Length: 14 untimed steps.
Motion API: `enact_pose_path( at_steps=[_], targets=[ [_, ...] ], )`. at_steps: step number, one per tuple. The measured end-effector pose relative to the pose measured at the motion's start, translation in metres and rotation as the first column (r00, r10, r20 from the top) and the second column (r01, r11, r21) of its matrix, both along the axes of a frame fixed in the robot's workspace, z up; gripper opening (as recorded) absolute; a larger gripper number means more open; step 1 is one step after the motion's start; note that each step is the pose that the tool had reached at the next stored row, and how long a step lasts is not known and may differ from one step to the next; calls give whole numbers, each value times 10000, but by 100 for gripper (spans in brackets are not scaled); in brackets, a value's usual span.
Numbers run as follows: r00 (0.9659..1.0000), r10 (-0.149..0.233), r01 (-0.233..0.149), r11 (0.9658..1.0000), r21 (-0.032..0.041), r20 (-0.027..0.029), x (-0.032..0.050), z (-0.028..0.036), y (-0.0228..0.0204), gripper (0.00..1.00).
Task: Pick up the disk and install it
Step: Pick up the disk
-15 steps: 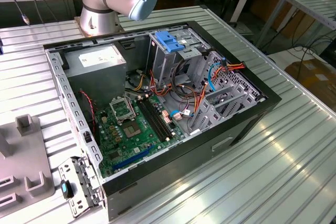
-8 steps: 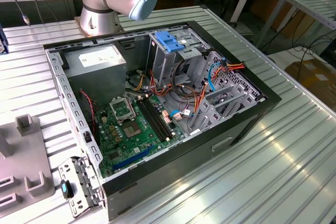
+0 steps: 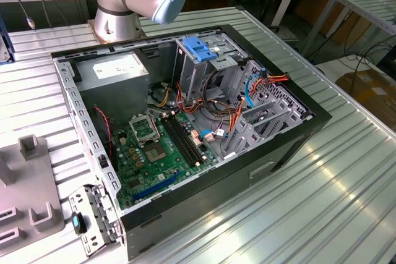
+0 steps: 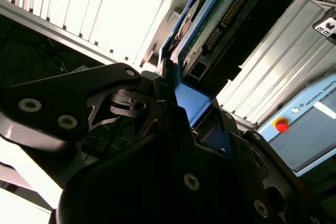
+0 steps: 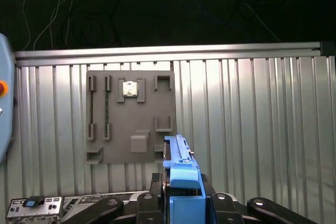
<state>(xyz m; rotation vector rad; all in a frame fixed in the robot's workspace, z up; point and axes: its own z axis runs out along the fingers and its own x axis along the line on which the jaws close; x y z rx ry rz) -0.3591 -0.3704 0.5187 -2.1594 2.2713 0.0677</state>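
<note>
A black robot hand grips the disk, a slim grey metal hard drive in a bright blue plastic bracket, its dark fingers closed narrowly on the bracket's two sides. In the first wrist view the disk juts out from the hand, held clear above the ribbed silver metal table. A flat grey slotted holder plate lies on the table beyond the disk. In the second wrist view the drive is seen edge-on, with its green circuit board showing.

In the exterior view an open black computer case lies on the table, its green motherboard exposed. A tall metal cage with a wide blue plastic plate stands inside it. The arm's grey base stands behind the case.
</note>
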Motion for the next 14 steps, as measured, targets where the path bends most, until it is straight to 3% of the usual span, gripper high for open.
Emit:
enact_pose_path(
  at_steps=[14],
  targets=[
    [10000,0,0,10000,1,1,111,0,0,37]
  ],
)
